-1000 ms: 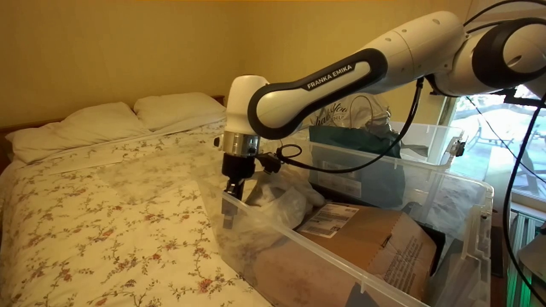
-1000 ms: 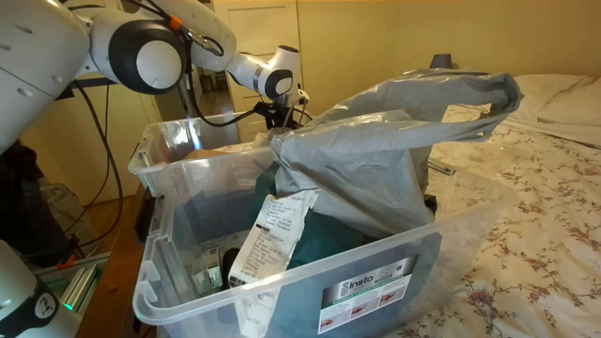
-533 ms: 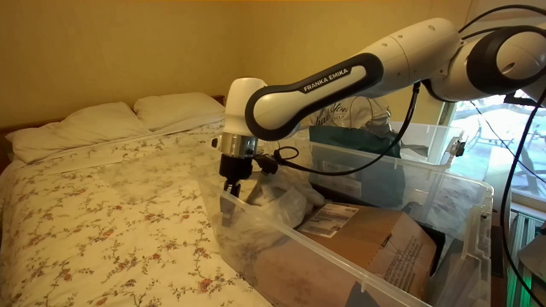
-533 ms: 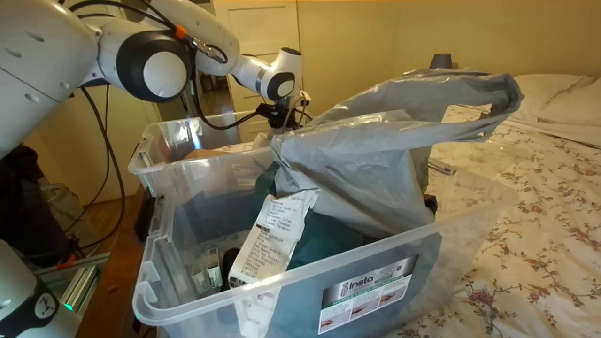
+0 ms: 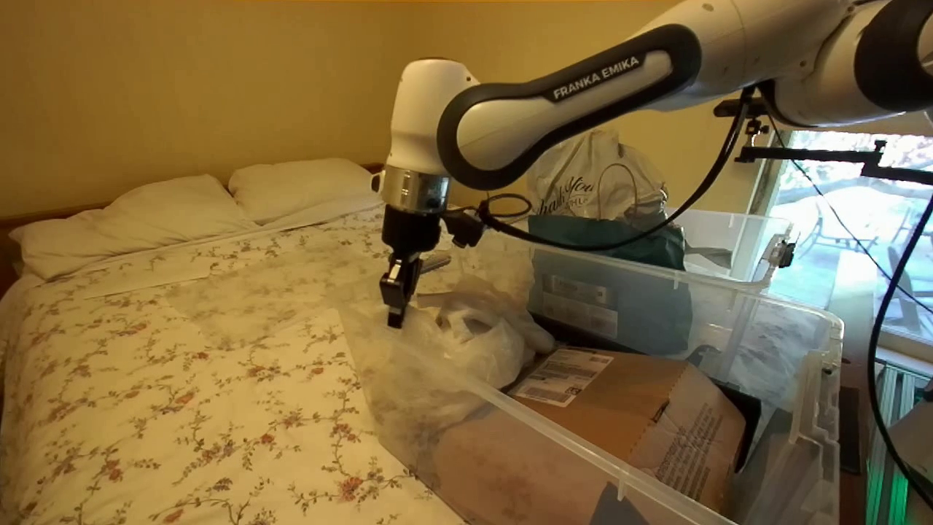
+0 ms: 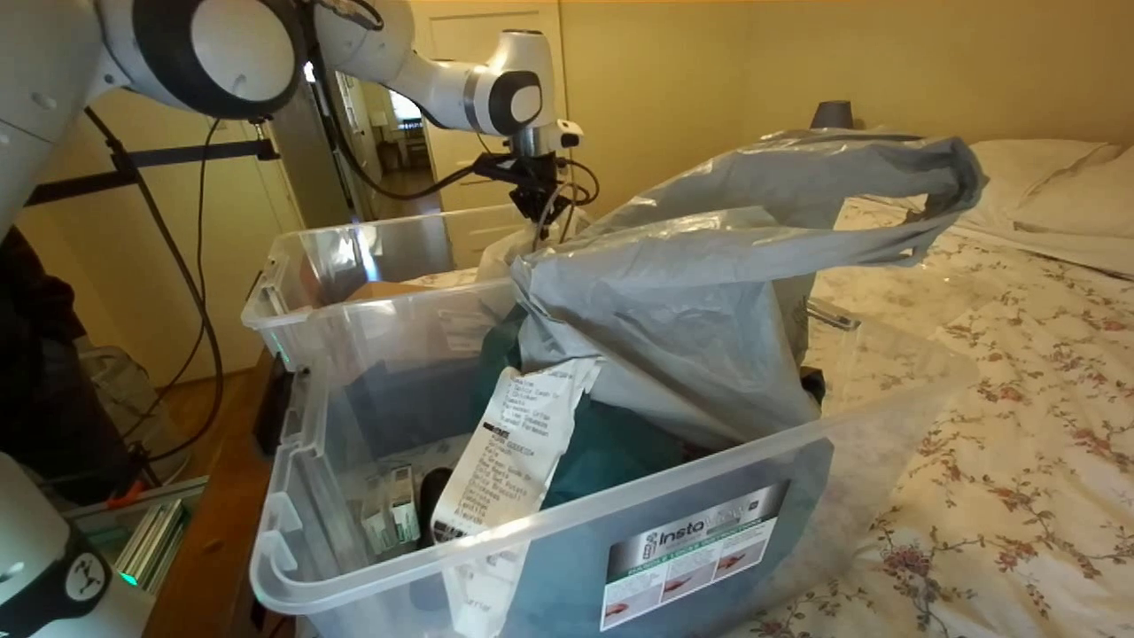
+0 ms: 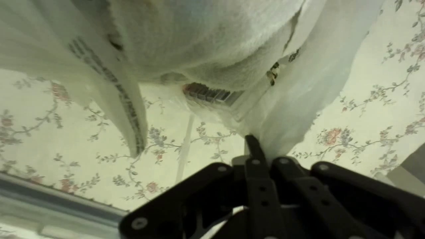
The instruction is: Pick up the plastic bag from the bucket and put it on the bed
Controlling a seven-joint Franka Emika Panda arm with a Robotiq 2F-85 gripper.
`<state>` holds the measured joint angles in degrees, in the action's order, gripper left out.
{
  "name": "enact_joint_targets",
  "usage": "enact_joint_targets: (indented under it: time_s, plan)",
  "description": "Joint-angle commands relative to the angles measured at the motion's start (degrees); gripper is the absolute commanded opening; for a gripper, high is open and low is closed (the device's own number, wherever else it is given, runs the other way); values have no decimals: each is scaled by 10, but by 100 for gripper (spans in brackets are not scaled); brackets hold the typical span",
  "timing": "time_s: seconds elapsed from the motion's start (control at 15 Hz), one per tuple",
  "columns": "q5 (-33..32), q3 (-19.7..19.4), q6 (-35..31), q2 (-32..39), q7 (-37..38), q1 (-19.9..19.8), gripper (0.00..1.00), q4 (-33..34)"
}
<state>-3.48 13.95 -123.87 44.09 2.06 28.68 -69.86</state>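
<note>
Along a flower-printed bed point(image 5: 255, 394), amid yellow walls point(image 5: 219, 80) — clamped, at the gripper point(image 5: 396, 319), onto a thin, milky plastic bag point(image 5: 496, 354) — crumpled, bunched mostly inside the clear-walled bucket point(image 5: 568, 436), beside a brown cardboard box point(image 5: 641, 408).

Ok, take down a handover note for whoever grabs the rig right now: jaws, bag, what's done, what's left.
Jaws: apparently shut on a part of the white plastic bag.
Bag: its bulk is inside the clear bin, next to the cardboard box.
Done: bag caught, it seems.
Left: raise it out of the bin, set it on the bed, open the jaws.
</note>
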Motion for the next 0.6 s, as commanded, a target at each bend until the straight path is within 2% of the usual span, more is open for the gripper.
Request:
enact_joint_targets:
  time_s: [0.0, 0.27, 0.53]
  plan:
    - [-51, -44, 49, -70, 92, 35, 0, -74]
    - [-108, -87, 97, -60, 183, 76, 1, -76]
    - [-198, -131, 123, -38, 261, 122, 0, -41]
